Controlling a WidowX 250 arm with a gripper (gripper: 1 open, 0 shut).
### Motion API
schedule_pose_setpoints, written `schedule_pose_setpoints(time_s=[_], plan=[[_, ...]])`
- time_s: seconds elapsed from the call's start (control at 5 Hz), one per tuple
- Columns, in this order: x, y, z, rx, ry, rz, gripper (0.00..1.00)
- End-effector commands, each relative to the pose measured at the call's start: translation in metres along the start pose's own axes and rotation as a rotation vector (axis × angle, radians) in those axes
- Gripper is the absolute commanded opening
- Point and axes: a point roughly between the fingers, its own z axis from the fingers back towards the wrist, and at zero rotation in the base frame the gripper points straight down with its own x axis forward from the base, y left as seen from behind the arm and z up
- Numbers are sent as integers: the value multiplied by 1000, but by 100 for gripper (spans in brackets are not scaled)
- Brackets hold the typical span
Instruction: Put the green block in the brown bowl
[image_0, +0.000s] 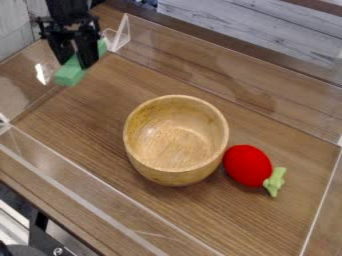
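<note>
One pincer (79, 50), black, fingers together on the item between them, apparently raised off the tabletop (80, 155). One light green rectangular block (70, 72), clamped at the fingertips, lower end jutting out beneath, tilted in view; location, upper left, well apart from the bowl. Risks, by judgement: slippage or swivelling in the grip, from a hold towards one end of so slim a bar; a knock against the thick rim, from too low a crossing; a miss onto the wood, from release short of the opening. Arm: partly in view, entering at the top left edge, dark, reaching down with fingers towards the tabletop; exact wrist angle not to be told. Farther out: one round light-brown wooden bowl (175, 138), upright, grain visible, destination of the block. Beside the bowl, on the far side from the pincer: one red strawberry toy (249, 165) with green stem, no part of the job.
</note>
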Motion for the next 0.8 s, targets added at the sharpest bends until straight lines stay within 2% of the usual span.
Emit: schedule_pose_setpoints(time_s=[0.0,0.2,0.4,0.6], plan=[[-3,-37,18,3,-75,7,0],[-3,-69,20,-12,-68,-85,0],[-4,-92,20,-17,-47,-200,0],[-10,-117,0,-23,-41,-218,0]])
